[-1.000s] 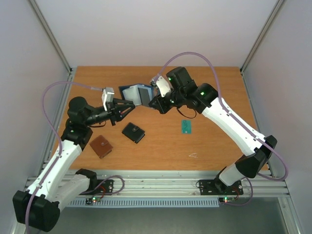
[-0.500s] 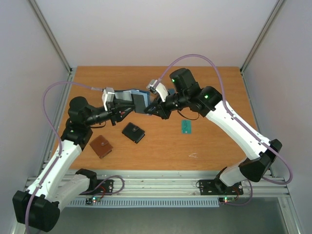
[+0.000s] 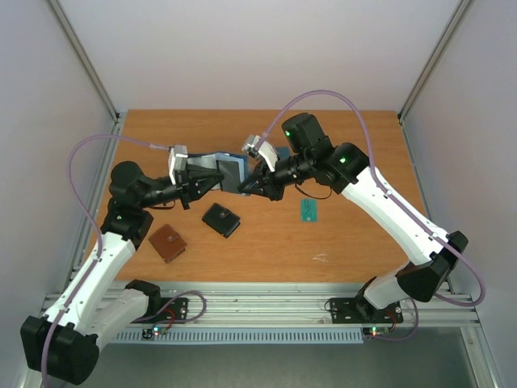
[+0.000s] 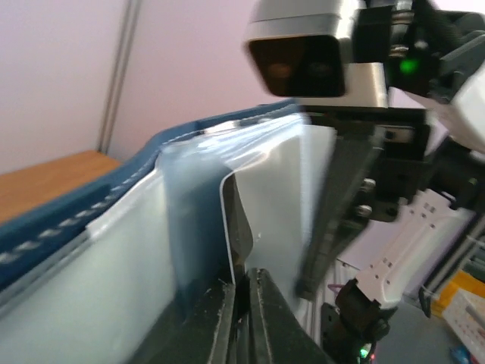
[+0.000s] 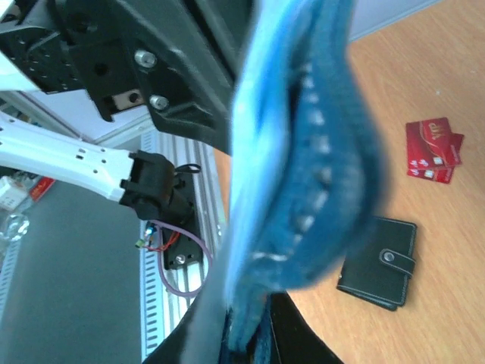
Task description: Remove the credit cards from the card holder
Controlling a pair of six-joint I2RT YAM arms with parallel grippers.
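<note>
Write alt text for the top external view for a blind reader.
The left gripper and right gripper pinch a dark navy-blue folding card holder between them over an orange wooden table. A black wallet, brown wallet and teal-green card lie on it.

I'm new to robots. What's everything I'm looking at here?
card holder: 1, navy with pale clear pockets, held up between both grippers
teal-green card: 1, teal-green, table right of centre
red card: 1 sure, red, table left
black wallet: 1, black, table centre-left
pale scrap: 1, whitish, table front right
table: 1, orange-brown wood, under everything
left gripper: 1, black, pinching a holder pocket
right gripper: 1, black, shut on the holder's edge
</note>
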